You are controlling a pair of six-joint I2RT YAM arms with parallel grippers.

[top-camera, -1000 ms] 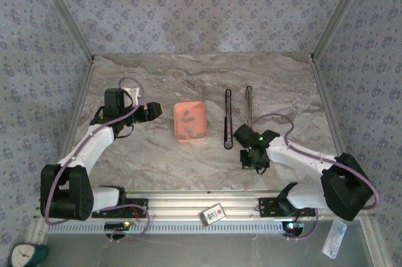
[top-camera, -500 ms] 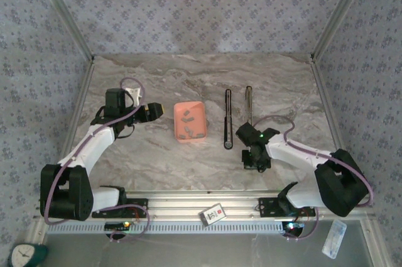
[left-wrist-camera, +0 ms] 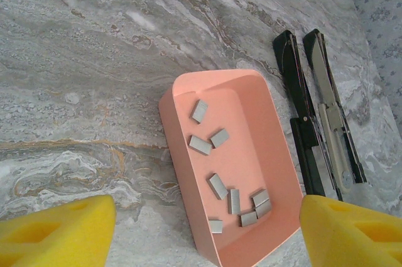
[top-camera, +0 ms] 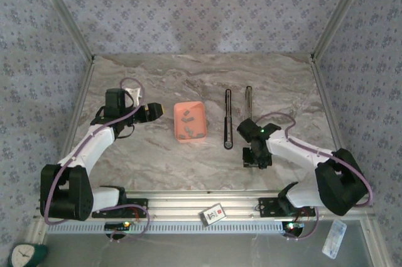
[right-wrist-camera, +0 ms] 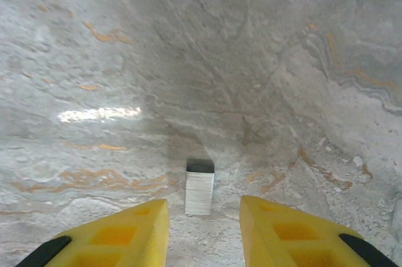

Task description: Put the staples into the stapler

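Your left gripper (top-camera: 151, 111) sits left of centre in the top view. Its jaws are spread wide, holding nothing and touching nothing. In the left wrist view its yellow fingers (left-wrist-camera: 59, 232) sit in the two bottom corners, far apart, with bare table (left-wrist-camera: 94, 59) past them.

Right of it, near but apart, the salmon tray (top-camera: 178, 125) lies flat on the table. Most of the staples (left-wrist-camera: 217, 186) are loose in that tray as short grey strips scattered over its floor. Several are bunched toward the lower end of the tray in the wrist view. Those staples lie ahead of the open left jaws, roughly centred between them, and untouched.

Right of the tray, close but not touching, two staplers lie opened flat. The black one is on the left and the grey one on the right, both running top to bottom of the frame.

Below and right of the staplers, your right gripper (top-camera: 254, 161) points down at the table. In the right wrist view its jaws are partly open with a narrow gap, gripping nothing. One staple strip (right-wrist-camera: 200, 185) rests on the marble right between the yellow fingertips (right-wrist-camera: 147, 217). There is a small gap on each side and neither pad appears to touch it.
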